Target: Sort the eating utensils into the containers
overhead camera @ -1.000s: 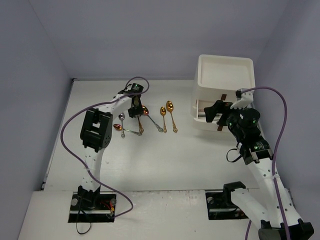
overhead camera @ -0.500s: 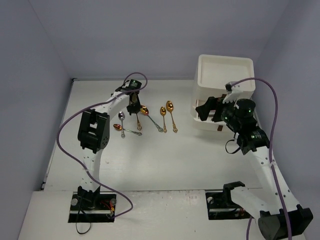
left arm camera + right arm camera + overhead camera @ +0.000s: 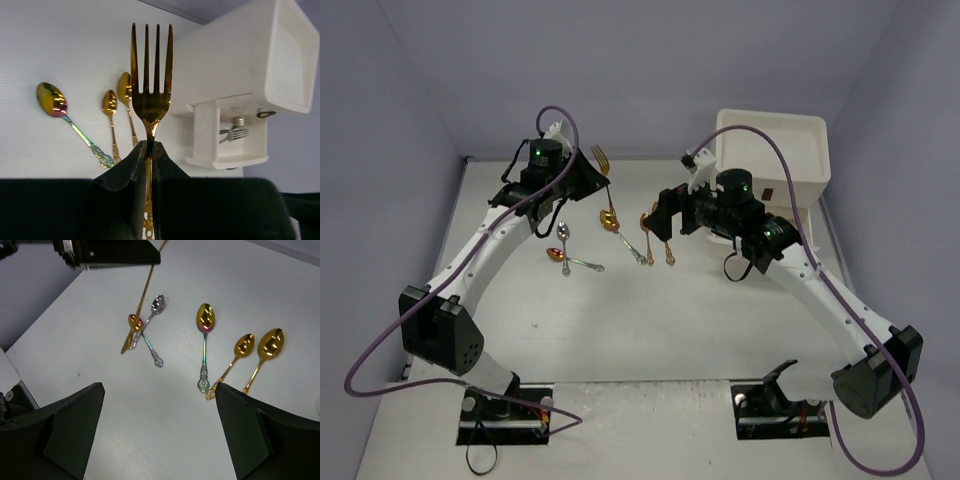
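Since a second ago, a gold fork (image 3: 151, 75) is lifted off the table (image 3: 670, 320) and is held tines-up by the left gripper (image 3: 149, 150), clamped on its handle. The right gripper (image 3: 160, 430) is swung away from the white cabinet (image 3: 770, 140) to hang over the spoons (image 3: 205, 320), fingers wide apart and holding nothing. With silver forks (image 3: 236, 133) seen already in the open drawer (image 3: 225, 160), the held fork undelivered and five spoons left lying, the sorting is judged only partly done.
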Motion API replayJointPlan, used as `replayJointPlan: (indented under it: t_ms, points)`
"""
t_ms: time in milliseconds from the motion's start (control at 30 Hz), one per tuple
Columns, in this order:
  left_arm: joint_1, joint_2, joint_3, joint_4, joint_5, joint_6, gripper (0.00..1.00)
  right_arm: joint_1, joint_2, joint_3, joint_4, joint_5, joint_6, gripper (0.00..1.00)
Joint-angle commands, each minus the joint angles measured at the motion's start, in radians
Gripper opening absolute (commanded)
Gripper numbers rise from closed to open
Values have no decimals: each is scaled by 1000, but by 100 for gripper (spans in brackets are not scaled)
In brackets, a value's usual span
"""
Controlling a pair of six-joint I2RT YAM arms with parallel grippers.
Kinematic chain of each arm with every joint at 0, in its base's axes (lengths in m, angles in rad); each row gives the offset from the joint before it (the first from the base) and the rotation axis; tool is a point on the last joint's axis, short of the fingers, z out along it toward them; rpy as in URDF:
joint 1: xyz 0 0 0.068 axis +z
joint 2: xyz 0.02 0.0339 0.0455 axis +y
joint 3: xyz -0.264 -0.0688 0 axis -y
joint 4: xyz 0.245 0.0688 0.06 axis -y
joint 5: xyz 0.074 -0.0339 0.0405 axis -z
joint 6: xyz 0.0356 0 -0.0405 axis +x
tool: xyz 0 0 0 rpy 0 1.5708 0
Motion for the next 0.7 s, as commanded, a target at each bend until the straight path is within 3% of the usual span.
replayJointPlan:
  t_ms: [0, 467, 667]
  points:
    - [-34, -120, -74, 143, 82, -73, 0, 68, 67, 107, 81, 29, -25, 90]
    - [-85, -308, -213, 213, 55, -132, 0, 206, 241, 230, 124, 148, 2, 79]
    - [-109, -339, -242, 189, 29, -105, 0, 236, 246, 240, 141, 213, 11, 57]
